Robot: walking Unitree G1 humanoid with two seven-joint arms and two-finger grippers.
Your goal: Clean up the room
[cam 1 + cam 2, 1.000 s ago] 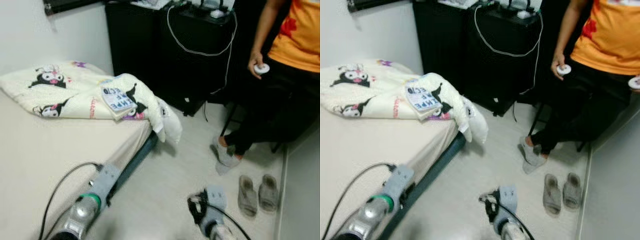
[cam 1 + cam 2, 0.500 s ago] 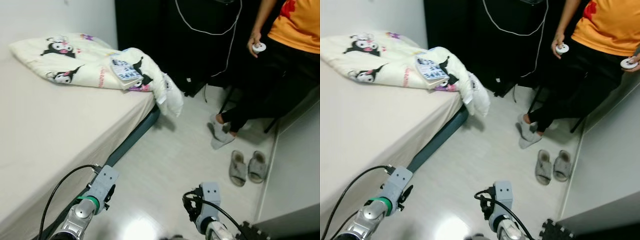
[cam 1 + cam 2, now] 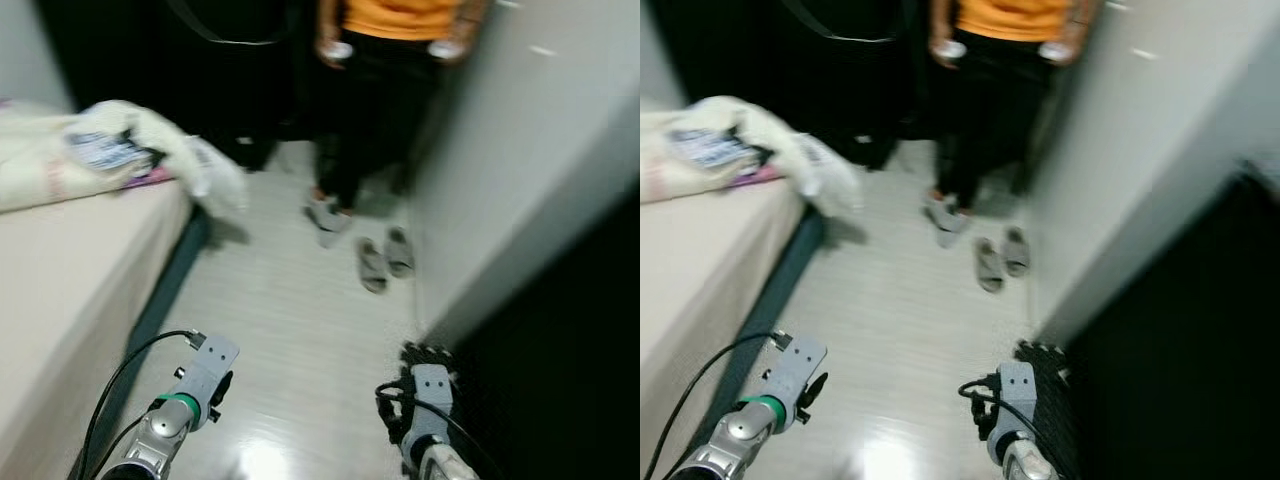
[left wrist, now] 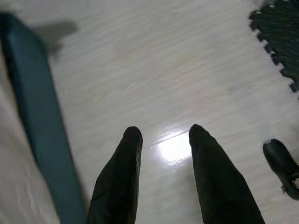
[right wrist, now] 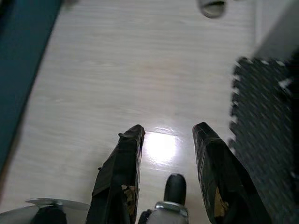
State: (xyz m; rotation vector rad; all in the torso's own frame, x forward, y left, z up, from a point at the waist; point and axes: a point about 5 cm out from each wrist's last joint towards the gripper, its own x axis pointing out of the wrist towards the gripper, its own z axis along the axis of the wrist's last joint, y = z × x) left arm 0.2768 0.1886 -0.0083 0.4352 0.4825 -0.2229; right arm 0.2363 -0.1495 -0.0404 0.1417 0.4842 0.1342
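Both arms hang low over the pale wood-look floor (image 3: 290,330), nothing held. Left end effector (image 4: 161,135): fingers spread, gap between tips, pointing down at bare floor with a bright light reflection under them. Right end effector (image 5: 166,133): fingers spread too, empty, over the same shiny patch of floor.

Landmark is the bed (image 3: 60,270). Left arm is just off the bed's side, above the floor strip next to the dark blue-green bed frame (image 4: 42,126). Right arm is farther from the bed, near a black interlocking foam mat (image 5: 266,126) that lies on the floor on the side away from the bed, next to the grey wall (image 3: 520,150). A small black rounded part shows beside the mat edge in the left wrist view; cannot tell what it is.

Bed surface is a plain beige sheet. At its far end lies a bunched cream blanket (image 3: 120,140) with dark cartoon prints, one corner drooping off the bed edge toward the floor. A printed book or magazine (image 3: 105,150) rests on top of the blanket; too blurred to read.

Beyond the foot of the bed, on the floor near the wall, a pair of grey slippers (image 3: 383,258) lies side by side. Just past them a person (image 3: 385,60) in an orange top and black trousers, grey socks, holds a small white controller in each hand. Behind the bed's far end, dark black furniture (image 3: 220,60) with a pale cable looped across it.

Head views are motion-blurred.
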